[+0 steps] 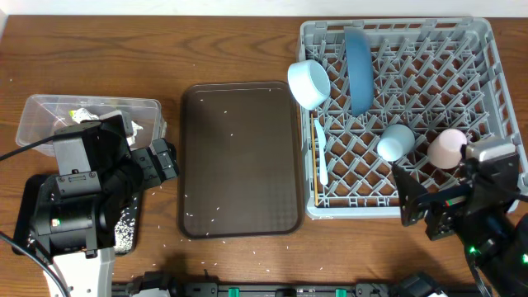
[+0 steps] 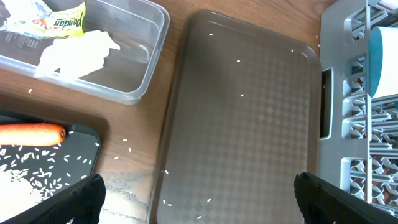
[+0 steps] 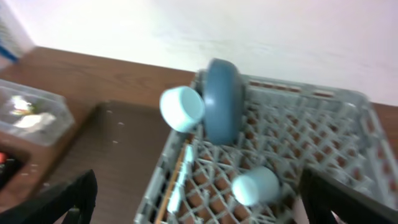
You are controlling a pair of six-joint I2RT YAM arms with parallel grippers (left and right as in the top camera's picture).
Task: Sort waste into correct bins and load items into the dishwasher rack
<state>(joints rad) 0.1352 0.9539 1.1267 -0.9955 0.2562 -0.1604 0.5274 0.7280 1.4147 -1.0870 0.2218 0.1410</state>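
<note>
Left claw (image 2: 199, 200) wide and empty at bench's (image 1: 247, 33) left edge, right claw (image 3: 199, 198) wide and empty at right front corner, plate (image 1: 358, 70), bowl (image 1: 308, 82), blue cup (image 1: 396, 142), pink cup (image 1: 446, 148) in rack (image 1: 487, 49) toward right back corner, wrapper (image 2: 59, 22) in tub (image 2: 140, 87), carrot (image 2: 31, 134) on black tray (image 2: 84, 140)

Lab test bench: bare wooden table (image 1: 235, 41), blank white wall (image 3: 217, 25)

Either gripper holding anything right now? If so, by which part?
Nothing is held. The left gripper is open, with only the tray seen between its fingers. The right gripper is open, facing the rack.
</note>
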